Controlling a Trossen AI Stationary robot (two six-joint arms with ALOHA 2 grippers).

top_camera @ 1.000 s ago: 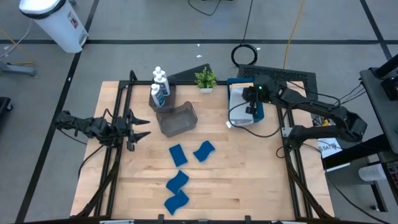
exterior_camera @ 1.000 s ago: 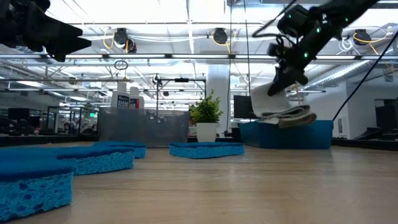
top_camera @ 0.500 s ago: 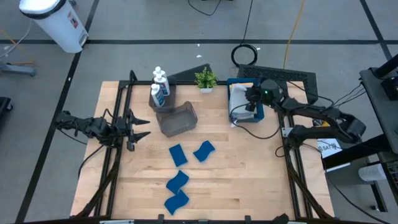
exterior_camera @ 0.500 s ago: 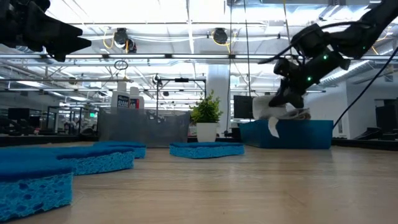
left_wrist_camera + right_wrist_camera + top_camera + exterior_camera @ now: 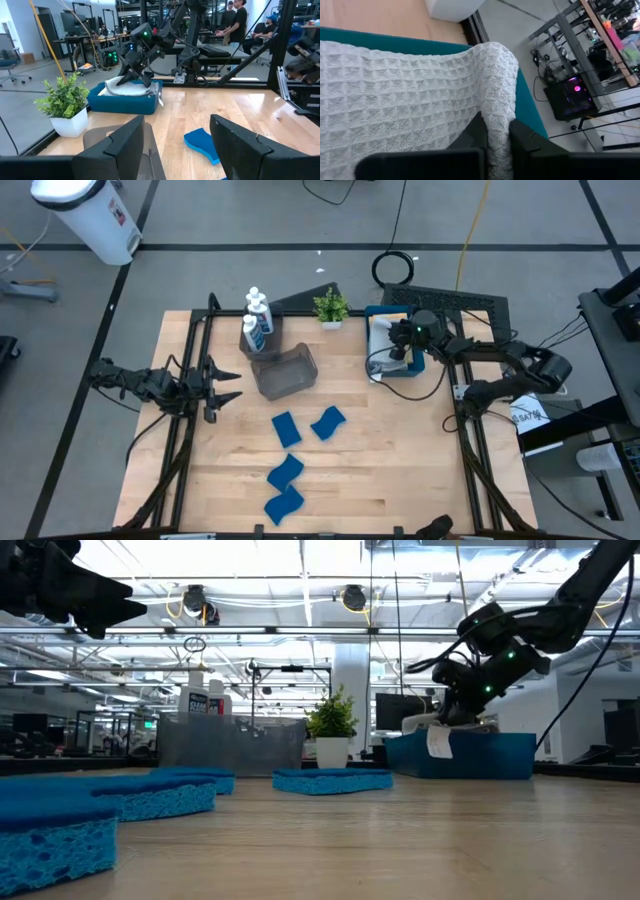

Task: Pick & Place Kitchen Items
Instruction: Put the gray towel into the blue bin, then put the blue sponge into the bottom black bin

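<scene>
**Right claw pinches the grey cloth in the blue tray**

The right claw (image 5: 496,131) is down in the rectangular blue tray (image 5: 412,366) at the far right of the wooden surface (image 5: 400,450); its fingers are nearly together, nipping a fold of the pale grey waffle-weave cloth (image 5: 405,95), which lies in the tray with a white tag hanging over the wall; the left claw (image 5: 222,387) hangs spread and empty above the surface's left edge; 4 blue sponges (image 5: 286,428) lie mid-surface, well apart from the tray; 2 white bottles (image 5: 256,320) stand at the far left, just beside a clear bin (image 5: 285,370); a small potted plant (image 5: 331,307) stands just beside the tray.
</scene>
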